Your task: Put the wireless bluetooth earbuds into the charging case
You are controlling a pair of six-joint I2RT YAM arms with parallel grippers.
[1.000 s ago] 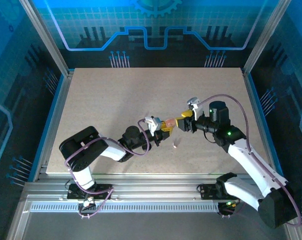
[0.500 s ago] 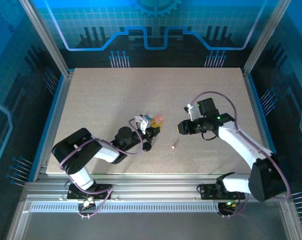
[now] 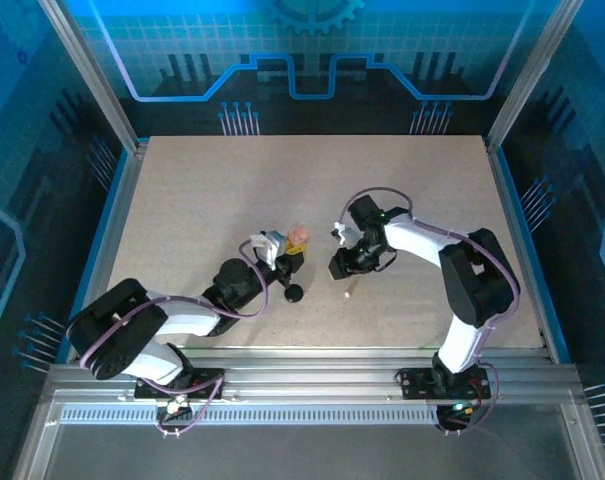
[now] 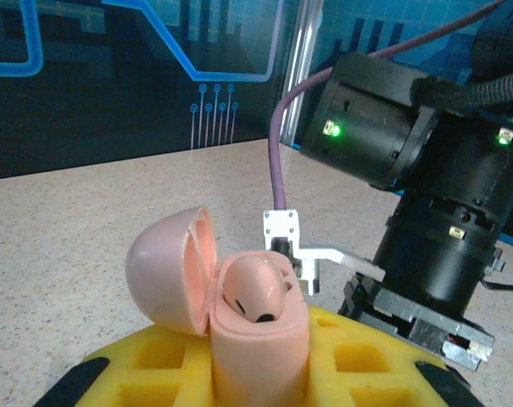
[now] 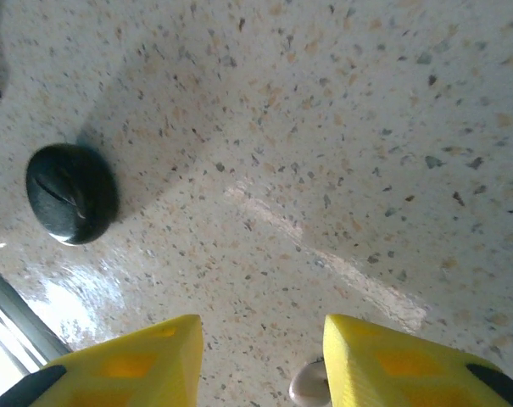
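Observation:
The pink charging case (image 4: pixel 260 339) stands upright with its lid (image 4: pixel 167 271) hinged open to the left. One pale pinkish earbud (image 4: pixel 254 292) sits in its well. My left gripper (image 3: pixel 288 256) is shut on the case (image 3: pixel 298 238), with its yellow pads (image 4: pixel 358 356) on either side. A second pale earbud (image 5: pixel 309 386) lies on the table against the inner edge of my right finger (image 5: pixel 409 365). In the top view this earbud (image 3: pixel 348 292) lies just below my right gripper (image 3: pixel 344 266). That right gripper (image 5: pixel 260 365) points down at the table, open and holding nothing.
A round black disc (image 5: pixel 71 193) lies on the speckled table (image 5: pixel 324 127) to the left of the right gripper. In the top view the disc (image 3: pixel 295 293) lies just in front of the left gripper. The right arm's wrist (image 4: pixel 426 195) looms close behind the case.
The two grippers have parted. My left gripper drew back to the left with the case. My right gripper swung left and tipped down over the loose earbud.

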